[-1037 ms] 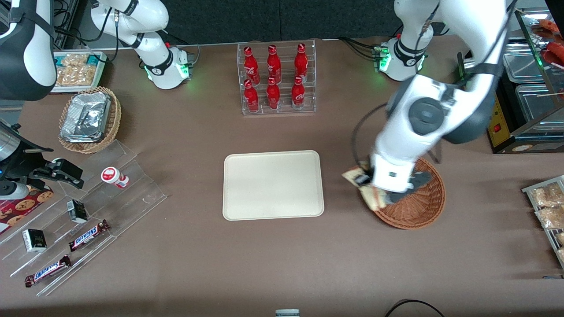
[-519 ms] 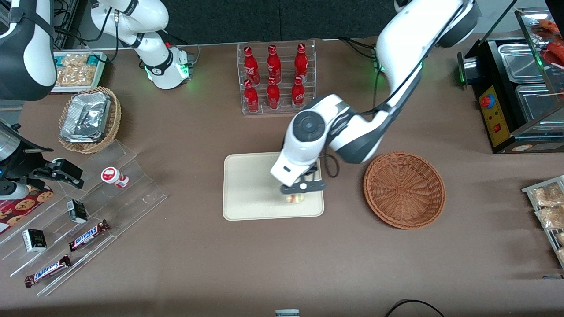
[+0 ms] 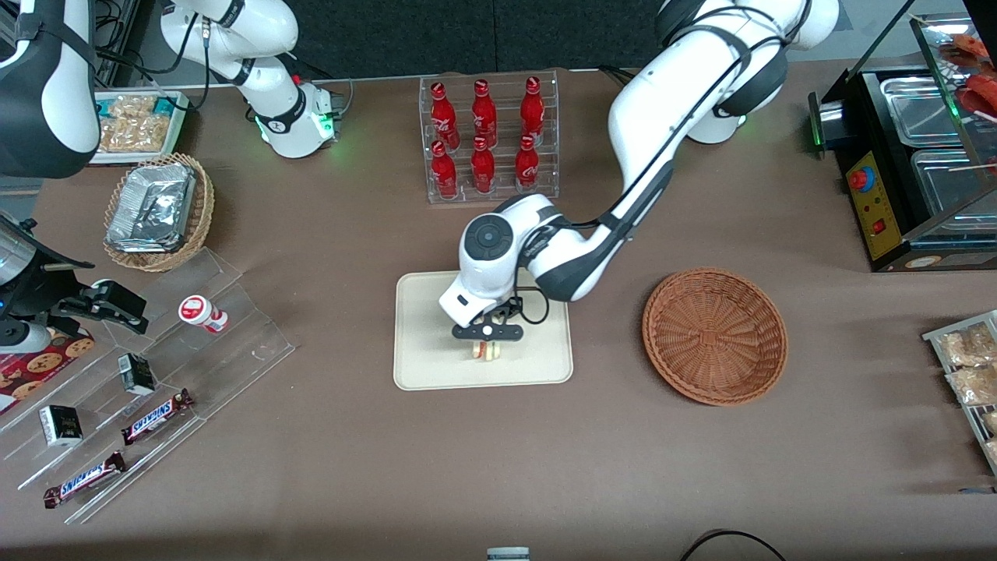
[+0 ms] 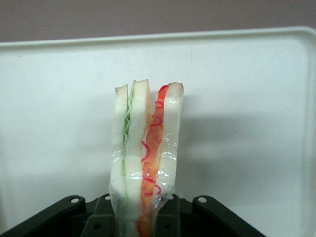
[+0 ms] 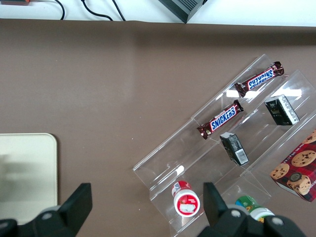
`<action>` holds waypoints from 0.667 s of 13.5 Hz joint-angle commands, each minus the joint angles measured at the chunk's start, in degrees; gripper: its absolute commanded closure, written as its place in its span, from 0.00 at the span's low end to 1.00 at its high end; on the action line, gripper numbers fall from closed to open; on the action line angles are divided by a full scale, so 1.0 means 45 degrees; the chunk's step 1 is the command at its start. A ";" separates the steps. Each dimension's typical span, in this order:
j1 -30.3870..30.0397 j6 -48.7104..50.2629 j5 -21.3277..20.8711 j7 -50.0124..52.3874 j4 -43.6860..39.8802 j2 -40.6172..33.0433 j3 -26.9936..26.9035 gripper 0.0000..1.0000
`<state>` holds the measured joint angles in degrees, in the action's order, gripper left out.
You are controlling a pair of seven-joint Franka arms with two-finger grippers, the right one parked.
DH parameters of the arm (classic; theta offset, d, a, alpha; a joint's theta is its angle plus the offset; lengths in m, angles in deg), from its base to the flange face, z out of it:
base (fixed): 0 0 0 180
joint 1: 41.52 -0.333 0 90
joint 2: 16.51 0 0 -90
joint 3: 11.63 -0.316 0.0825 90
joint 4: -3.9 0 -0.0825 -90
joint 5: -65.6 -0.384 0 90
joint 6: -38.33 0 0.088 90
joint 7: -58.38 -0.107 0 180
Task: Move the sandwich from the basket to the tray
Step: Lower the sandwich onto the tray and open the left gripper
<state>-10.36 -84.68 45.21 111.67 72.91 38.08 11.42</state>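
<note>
Cream tray [image 3: 436, 366] under gripper [image 3: 486, 348] | fingers clamped on sandwich [image 4: 146, 163], apparently just above tray | basket [image 3: 714, 336] empty | we judged next: lower, release.

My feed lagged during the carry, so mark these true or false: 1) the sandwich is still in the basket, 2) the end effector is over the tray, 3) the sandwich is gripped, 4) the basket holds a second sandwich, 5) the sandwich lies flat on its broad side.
1) False. The sandwich is over the tray; the basket has nothing in it.
2) True. The end effector is above the tray, toward its edge nearer the front camera.
3) True. The end effector is shut on the sandwich.
4) False. Only bare wicker shows in it.
5) False. It stands on edge in the end effector, its layers showing side by side.
</note>
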 commanded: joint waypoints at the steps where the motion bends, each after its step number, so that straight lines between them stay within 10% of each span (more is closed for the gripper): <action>1: 0.0341 -0.0475 -0.0372 0.0247 -0.0688 0.0777 -0.0182 0.74; 4: 0.0439 -0.0577 -0.0353 0.0986 -0.0688 0.0682 -0.0338 0.00; 9: -0.0864 0.1139 0.0734 0.1284 -0.0591 -0.1558 -0.0143 0.00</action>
<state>-10.71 -83.45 45.55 117.12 68.59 37.52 10.50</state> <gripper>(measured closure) 0.062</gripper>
